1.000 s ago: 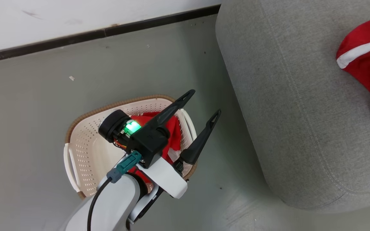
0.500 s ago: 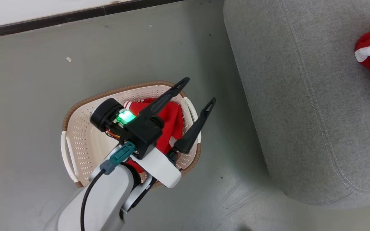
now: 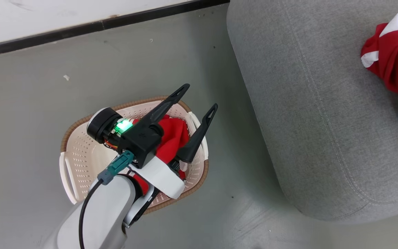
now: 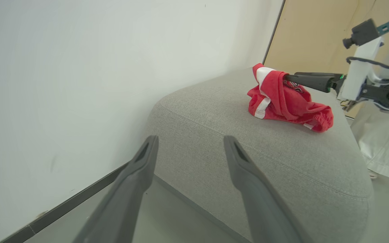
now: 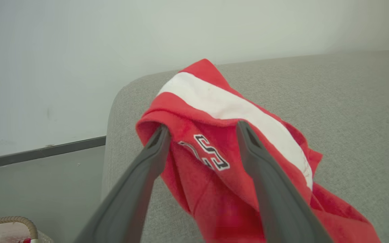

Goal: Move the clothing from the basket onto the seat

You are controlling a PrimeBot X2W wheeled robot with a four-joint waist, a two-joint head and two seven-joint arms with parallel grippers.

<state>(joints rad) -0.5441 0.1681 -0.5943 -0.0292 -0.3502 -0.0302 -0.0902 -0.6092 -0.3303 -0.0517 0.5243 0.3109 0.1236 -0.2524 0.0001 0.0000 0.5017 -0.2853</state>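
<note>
A red garment with white stripes (image 3: 385, 55) lies bunched on the grey seat (image 3: 306, 103) near its far right. My right gripper (image 5: 203, 130) is open, its two fingers spread with this clothing (image 5: 221, 158) draped between and over the tips. In the left wrist view the same garment (image 4: 282, 101) sits on the seat (image 4: 248, 158) with the right gripper (image 4: 295, 78) poking into it. More red clothing (image 3: 171, 138) lies in the cream basket (image 3: 71, 138) on the floor. My left gripper (image 3: 199, 98) hovers open above that basket, holding nothing.
The basket stands on grey floor left of the seat's rounded corner. A white wall with a dark baseboard (image 3: 98, 26) runs behind. A tan panel (image 4: 316, 30) stands beyond the seat. The basket's rim (image 5: 8, 221) shows low in the right wrist view.
The head camera has shifted. The garment on the seat is now more bunched, and a right gripper finger shows in it at the right edge. The left gripper stays open over the basket.
</note>
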